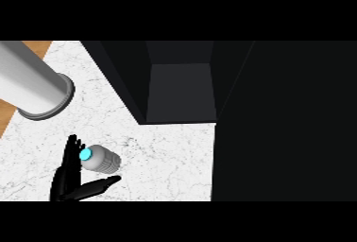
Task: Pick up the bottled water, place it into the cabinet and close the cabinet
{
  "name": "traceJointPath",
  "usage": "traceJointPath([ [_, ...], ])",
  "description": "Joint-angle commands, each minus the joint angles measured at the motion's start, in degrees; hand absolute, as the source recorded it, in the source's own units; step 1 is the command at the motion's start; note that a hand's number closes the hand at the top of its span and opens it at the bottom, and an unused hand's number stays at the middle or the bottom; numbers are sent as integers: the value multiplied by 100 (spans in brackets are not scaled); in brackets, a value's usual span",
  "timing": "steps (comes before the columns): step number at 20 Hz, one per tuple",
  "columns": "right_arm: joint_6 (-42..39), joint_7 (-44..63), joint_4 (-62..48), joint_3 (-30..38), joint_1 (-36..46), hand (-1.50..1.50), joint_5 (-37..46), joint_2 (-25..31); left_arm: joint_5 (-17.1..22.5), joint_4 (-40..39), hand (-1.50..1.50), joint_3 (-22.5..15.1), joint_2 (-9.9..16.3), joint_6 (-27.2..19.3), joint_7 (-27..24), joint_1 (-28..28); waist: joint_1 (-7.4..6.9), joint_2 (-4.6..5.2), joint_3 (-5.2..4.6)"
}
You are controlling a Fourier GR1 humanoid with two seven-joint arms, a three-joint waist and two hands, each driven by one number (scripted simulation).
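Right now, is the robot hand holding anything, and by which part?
Nothing is held. The left robot hand is open, fingers straight beside the bottled water, thumb spread below it.

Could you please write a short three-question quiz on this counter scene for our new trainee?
1. True or false: the bottled water is already inside the cabinet.
2. Which hand shows beside the bottle: A left, B right?
3. Fill in: the cabinet stands ____.

Key: 1 false, it is on the marble counter; 2 A, fingers straight; 3 open.
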State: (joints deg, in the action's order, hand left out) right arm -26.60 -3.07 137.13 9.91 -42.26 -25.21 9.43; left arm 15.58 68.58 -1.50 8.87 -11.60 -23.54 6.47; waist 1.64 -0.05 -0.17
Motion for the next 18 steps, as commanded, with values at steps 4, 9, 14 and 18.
traceJointPath([
  [4, 36, 377, 1203, 163, -526, -150, -1031, 141, 483, -1289, -150, 424, -168, 875, -819, -512, -10, 5, -4],
  [9, 128, 224, 1231, -197, -693, -150, -671, -135, 439, -2064, -150, 402, -219, 1375, -1158, -1049, 4, 12, -3],
  [14, -161, -80, 1047, 363, -940, -150, -1016, 129, 584, -2281, 150, 456, -378, 1862, -1592, -922, -44, -7, 7],
  [18, -99, -127, 1322, 201, -1111, -150, -887, 125, 970, -2897, 150, 800, -389, 2507, -1887, -1272, 17, 8, -9],
])
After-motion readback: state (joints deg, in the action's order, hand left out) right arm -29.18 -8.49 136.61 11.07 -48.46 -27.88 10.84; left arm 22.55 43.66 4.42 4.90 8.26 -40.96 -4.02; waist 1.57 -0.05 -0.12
